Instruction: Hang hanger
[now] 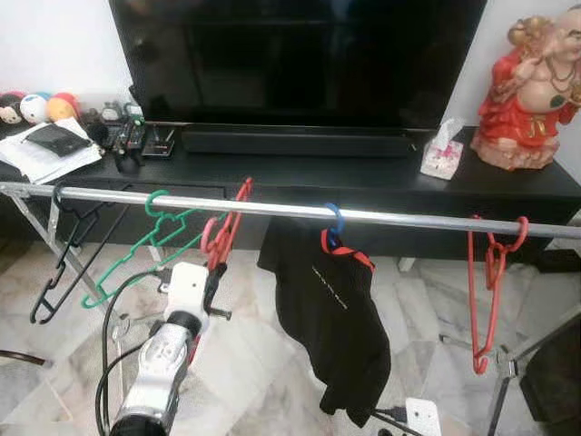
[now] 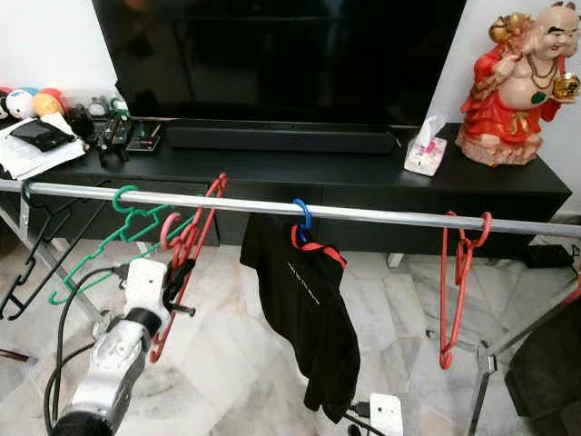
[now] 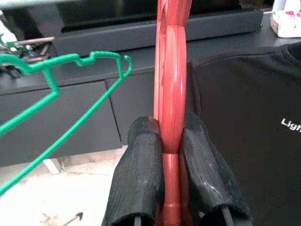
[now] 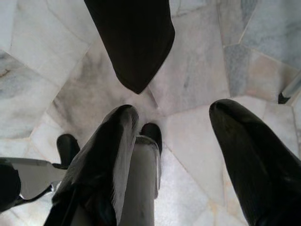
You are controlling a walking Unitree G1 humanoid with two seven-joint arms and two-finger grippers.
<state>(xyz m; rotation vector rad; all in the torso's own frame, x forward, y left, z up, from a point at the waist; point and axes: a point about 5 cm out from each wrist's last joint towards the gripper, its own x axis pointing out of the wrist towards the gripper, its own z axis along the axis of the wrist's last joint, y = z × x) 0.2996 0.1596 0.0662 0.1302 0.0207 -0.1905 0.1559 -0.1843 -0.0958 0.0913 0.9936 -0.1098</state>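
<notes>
Two black fingers (image 3: 141,174) of the left gripper (image 3: 170,155) pinch a red hanger (image 1: 223,234) tight, one on each side of its thin edge. That hanger has its hook below the silver rail (image 1: 399,216), and it leans a bit, just beside a green hanger (image 1: 150,241) on its left. A black hanger (image 1: 65,245) hangs further left on the same rail. To the right of the held hanger, a black shirt (image 1: 331,309) hangs from a blue hook (image 1: 336,218) near the middle of the rail. Another red hanger (image 1: 492,282) hangs well apart, near the right end. The right gripper (image 4: 178,136) points down at the pale stone floor (image 4: 197,75), and its two fingers are spread apart with nothing between them. Behind the rail is a long black cabinet (image 1: 300,173) with a big dark TV (image 1: 300,54), a tissue box (image 1: 442,153), and a red and gold statue (image 1: 531,91) on it.
</notes>
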